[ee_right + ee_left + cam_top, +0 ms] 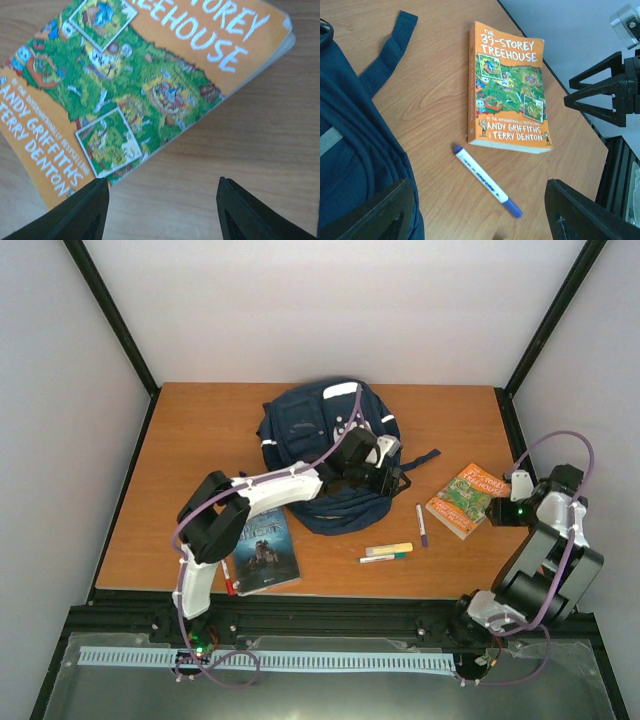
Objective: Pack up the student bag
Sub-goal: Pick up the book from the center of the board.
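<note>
The student bag is a navy backpack lying at the back middle of the table; its side fills the left of the left wrist view. My left gripper is open and empty at the bag's right edge, above a blue-capped marker that lies on the table ahead of it. An orange "39-Storey Treehouse" book lies flat to the right, also in the left wrist view. My right gripper is open and empty just above the book's right edge, jaws wide over bare wood.
A dark-covered book lies near the front left under the left arm. A yellow highlighter and a green pen lie at the front middle, and a red marker at the front edge. A bag strap trails on the wood.
</note>
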Available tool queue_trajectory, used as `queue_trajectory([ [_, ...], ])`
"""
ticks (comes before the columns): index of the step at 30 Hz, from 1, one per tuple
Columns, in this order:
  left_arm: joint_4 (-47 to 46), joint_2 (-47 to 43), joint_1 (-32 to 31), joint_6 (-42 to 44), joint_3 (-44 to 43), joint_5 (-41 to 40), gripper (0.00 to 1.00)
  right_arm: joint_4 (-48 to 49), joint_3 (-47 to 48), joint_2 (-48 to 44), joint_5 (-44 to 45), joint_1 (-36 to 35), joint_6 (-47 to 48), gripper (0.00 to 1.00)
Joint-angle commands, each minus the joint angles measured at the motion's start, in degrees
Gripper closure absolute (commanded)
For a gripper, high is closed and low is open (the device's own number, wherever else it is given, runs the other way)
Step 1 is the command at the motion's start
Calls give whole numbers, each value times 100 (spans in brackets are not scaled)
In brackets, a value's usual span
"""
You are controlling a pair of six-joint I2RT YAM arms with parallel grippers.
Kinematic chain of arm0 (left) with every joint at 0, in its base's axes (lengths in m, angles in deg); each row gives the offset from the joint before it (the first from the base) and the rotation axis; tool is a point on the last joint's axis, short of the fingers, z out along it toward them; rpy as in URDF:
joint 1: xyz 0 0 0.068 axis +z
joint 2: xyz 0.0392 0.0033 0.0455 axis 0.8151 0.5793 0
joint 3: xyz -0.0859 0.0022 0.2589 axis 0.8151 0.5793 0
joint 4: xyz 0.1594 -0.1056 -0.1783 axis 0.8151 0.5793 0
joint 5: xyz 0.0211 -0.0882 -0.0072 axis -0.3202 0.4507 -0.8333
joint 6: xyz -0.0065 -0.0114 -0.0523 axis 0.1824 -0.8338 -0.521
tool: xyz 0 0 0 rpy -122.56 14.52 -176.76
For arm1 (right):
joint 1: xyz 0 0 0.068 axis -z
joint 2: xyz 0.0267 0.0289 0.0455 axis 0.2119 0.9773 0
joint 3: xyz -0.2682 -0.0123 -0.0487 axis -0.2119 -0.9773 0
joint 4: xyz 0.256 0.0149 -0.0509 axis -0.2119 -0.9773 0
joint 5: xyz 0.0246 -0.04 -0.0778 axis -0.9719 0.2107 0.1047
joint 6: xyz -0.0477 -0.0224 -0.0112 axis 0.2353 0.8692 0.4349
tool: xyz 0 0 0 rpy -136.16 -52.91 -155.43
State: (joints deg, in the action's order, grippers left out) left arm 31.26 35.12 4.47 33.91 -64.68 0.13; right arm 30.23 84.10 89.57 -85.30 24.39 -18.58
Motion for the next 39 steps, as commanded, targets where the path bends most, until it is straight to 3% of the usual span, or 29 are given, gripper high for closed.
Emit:
queue_trajectory([
  [1,265,361,-93,-258,-692,-112,26,-80,560,572,-499,30,-419,39],
  [7,509,632,-120,-229,-1078,-81,26,-93,1031,1154,-356,27,-792,39],
  [19,780,944,-124,-287,-1404,19,26,-63,1081,1832,39,-120,-981,39],
  [30,901,1141,-229,-398,-1541,-11,27,17,1573,2676,351,-1221,-1011,45],
  [39,1004,1293,-234,-496,-1700,-148,28,419,1894,3138,1249,-2093,-837,51],
])
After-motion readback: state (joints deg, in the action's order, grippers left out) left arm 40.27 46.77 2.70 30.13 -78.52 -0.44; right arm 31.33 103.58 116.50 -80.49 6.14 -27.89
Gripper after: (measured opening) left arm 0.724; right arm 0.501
